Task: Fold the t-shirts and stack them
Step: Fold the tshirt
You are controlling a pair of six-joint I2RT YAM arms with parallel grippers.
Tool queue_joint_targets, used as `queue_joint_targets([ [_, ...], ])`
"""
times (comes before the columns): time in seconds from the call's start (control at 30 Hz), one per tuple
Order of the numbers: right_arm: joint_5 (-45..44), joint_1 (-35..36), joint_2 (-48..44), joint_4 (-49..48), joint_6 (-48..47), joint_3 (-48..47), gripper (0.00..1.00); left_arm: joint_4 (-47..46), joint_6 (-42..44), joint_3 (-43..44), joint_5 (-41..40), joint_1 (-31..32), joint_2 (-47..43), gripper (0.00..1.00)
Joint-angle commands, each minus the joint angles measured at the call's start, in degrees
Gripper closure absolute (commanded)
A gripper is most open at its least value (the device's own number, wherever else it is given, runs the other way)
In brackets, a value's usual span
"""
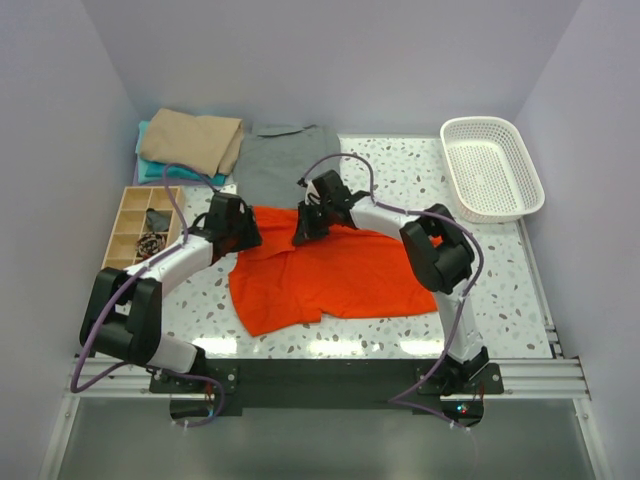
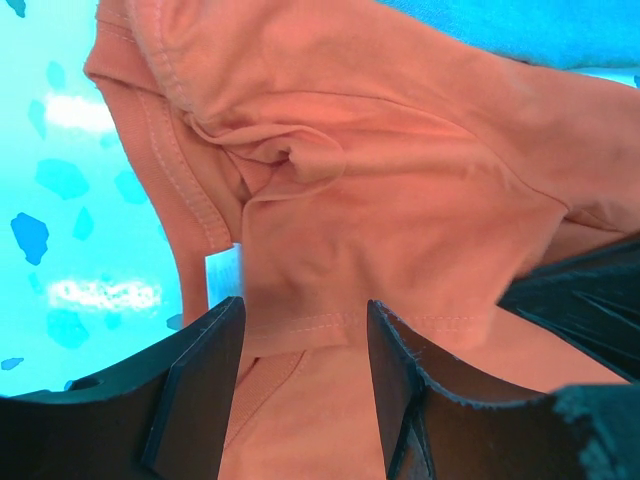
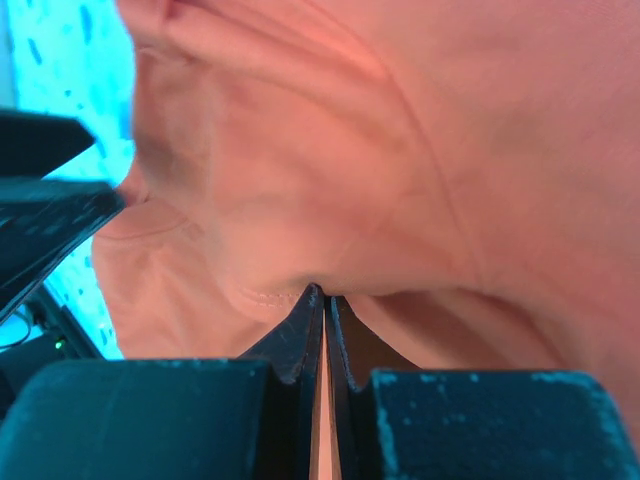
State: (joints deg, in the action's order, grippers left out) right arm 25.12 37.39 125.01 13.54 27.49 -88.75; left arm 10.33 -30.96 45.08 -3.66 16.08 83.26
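The orange-red t-shirt point(image 1: 335, 278) lies spread over the middle of the table. My left gripper point(image 1: 247, 238) is at its far left corner. In the left wrist view that gripper point(image 2: 305, 318) is open, its jaws astride a stitched hem of the orange-red cloth point(image 2: 400, 180). My right gripper point(image 1: 301, 236) is at the shirt's far edge. In the right wrist view this gripper point(image 3: 325, 296) is shut on a pinched fold of the orange-red shirt point(image 3: 400, 150). The grey t-shirt point(image 1: 285, 160) lies flat behind it. A folded tan shirt point(image 1: 192, 140) rests on a teal one point(image 1: 150, 172) at the back left.
A white mesh basket point(image 1: 492, 166) stands at the back right. A wooden compartment tray point(image 1: 138, 225) sits at the left edge, beside my left arm. Speckled tabletop point(image 1: 480, 270) shows to the right of the orange-red shirt and along the near edge.
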Motion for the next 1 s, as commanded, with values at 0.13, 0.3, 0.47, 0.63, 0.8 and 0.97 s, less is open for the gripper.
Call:
queue_joint_targets([
  [0.13, 2.03, 1.11, -9.17, 0.69, -1.47, 3.14, 0.96, -1.54, -0.68, -0.61, -1.88, -1.66, -2.05, 0.43],
  [0.3, 2.03, 2.16, -10.31, 2.02, -1.47, 4.81, 0.98, -1.01, -0.77, -0.08, -1.79, -1.84, -2.32, 0.43],
  [0.47, 1.16, 2.69, -12.86, 1.93, -1.38, 8.68, 0.99, -0.75, -0.68, 0.09, -1.79, -2.1, -2.49, 0.43],
  [0.63, -2.18, 2.78, -12.86, 3.07, -1.91, 9.74, 0.59, -0.75, -0.51, 0.27, -1.44, -2.19, -2.41, 0.42],
  [0.8, -7.71, 2.78, -15.32, 6.4, -4.8, 8.86, 0.52, -1.88, 0.11, 0.62, -0.91, -2.19, -1.53, 0.42],
  [0.97, -18.06, 2.43, -17.52, 10.54, -9.02, 6.31, 0.48, -4.43, -0.59, 3.52, 0.05, -2.19, 0.93, 0.42],
])
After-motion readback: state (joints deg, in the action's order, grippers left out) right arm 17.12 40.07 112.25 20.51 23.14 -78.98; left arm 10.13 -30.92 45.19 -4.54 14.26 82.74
